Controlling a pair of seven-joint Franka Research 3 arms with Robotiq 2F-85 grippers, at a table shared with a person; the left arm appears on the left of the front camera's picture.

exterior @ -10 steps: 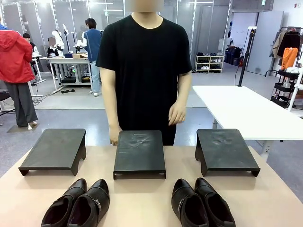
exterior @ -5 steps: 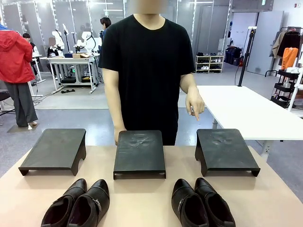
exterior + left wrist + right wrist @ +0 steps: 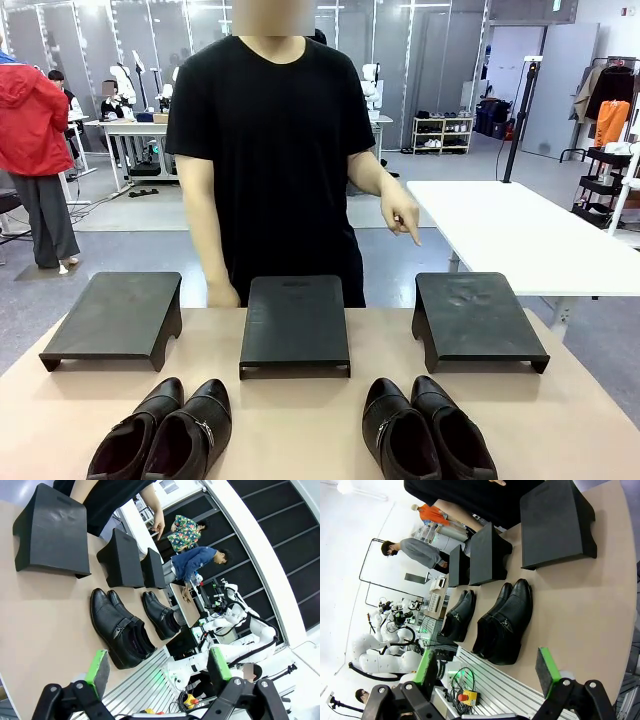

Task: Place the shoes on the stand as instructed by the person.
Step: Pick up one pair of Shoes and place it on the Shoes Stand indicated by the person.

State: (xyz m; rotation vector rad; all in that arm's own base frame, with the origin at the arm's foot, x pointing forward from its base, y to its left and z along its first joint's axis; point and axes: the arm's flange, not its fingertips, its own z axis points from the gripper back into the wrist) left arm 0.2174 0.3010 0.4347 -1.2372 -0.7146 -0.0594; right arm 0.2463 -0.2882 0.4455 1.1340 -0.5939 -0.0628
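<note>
Two pairs of glossy black shoes stand at the table's near edge, the left pair (image 3: 165, 432) and the right pair (image 3: 425, 432). Behind them are three black stands: left (image 3: 110, 315), middle (image 3: 295, 320) and right (image 3: 475, 318). The person (image 3: 275, 150) in a black T-shirt stands at the far side; one hand (image 3: 403, 218) points a finger down, above and to the left of the right stand. My left gripper (image 3: 159, 667) is open above the table's near edge, the left pair (image 3: 120, 630) ahead of it. My right gripper (image 3: 487, 670) is open too, with the right pair (image 3: 502, 625) ahead.
The tan table (image 3: 300, 420) has bare room between the two pairs and in front of the stands. A white table (image 3: 520, 235) stands behind at the right. People stand farther off in the room.
The person has shifted to the left; the hand has risen from waist height and now points down with one finger. Shoes and stands have not moved.
</note>
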